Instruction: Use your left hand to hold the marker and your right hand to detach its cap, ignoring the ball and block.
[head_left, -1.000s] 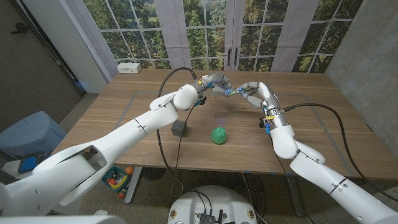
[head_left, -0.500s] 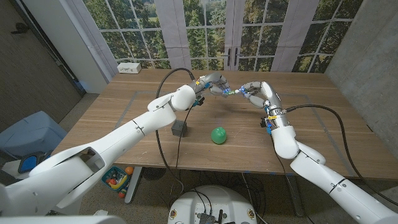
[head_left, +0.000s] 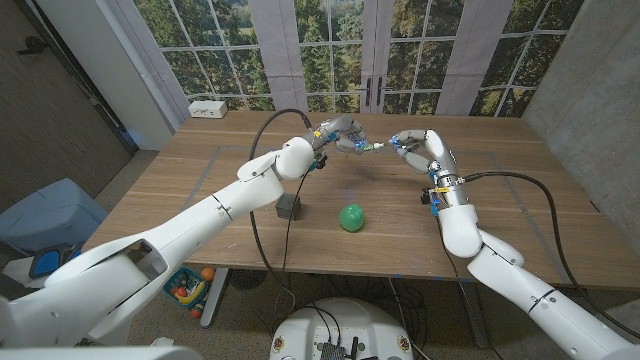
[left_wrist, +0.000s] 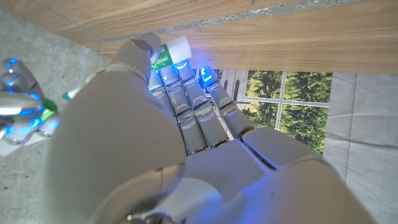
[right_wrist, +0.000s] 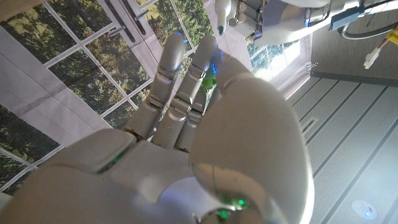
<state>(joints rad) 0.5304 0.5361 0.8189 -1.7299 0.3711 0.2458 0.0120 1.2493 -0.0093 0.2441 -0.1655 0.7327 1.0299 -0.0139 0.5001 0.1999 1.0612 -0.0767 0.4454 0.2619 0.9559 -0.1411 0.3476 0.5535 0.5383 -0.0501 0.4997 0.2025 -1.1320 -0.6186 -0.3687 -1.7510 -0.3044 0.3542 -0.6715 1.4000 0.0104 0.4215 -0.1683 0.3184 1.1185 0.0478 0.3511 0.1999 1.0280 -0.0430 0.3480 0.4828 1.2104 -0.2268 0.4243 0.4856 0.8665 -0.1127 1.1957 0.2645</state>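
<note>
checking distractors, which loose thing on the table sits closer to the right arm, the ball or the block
The green round ball: it lies on the wooden table toward the right arm, while the small dark grey cube block sits beside the left arm.

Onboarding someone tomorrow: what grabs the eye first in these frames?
The two robot hands raised over the far middle of the wooden table: the left robot hand grips the marker, whose tip points at the right robot hand, which pinches something green, probably the cap, with a gap between them. Nearer, a green ball and a grey block sit untouched.
</note>
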